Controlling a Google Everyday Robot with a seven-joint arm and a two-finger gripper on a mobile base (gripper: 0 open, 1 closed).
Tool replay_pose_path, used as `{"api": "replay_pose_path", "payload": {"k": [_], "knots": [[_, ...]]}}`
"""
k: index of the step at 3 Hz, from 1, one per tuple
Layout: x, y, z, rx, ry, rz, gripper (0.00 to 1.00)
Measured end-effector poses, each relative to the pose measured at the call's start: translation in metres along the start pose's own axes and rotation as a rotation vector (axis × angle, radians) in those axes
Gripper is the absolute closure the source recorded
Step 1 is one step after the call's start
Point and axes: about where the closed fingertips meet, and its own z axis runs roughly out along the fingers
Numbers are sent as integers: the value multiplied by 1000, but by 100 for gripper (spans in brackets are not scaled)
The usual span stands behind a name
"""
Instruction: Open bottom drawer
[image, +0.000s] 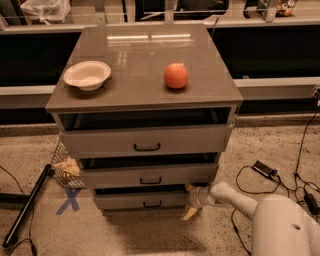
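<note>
The bottom drawer is the lowest and shortest grey front of the cabinet, with a small black bar handle. It stands out a little, with a dark gap above it. My gripper is at the right end of this drawer front, low near the floor. Its pale fingers are spread one above the other, open and holding nothing. Whether the upper finger touches the drawer's right edge cannot be told. The white arm reaches in from the lower right.
The middle drawer and top drawer also stand slightly out. A white bowl and an orange fruit sit on the cabinet top. A wire basket, a black pole and floor cables lie around.
</note>
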Motion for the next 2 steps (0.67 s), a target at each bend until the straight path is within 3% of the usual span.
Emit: {"api": "replay_pose_path", "payload": {"k": [1, 2], "knots": [[9, -3, 9, -8, 28, 1, 0], [17, 3, 22, -46, 42, 11, 18]]}}
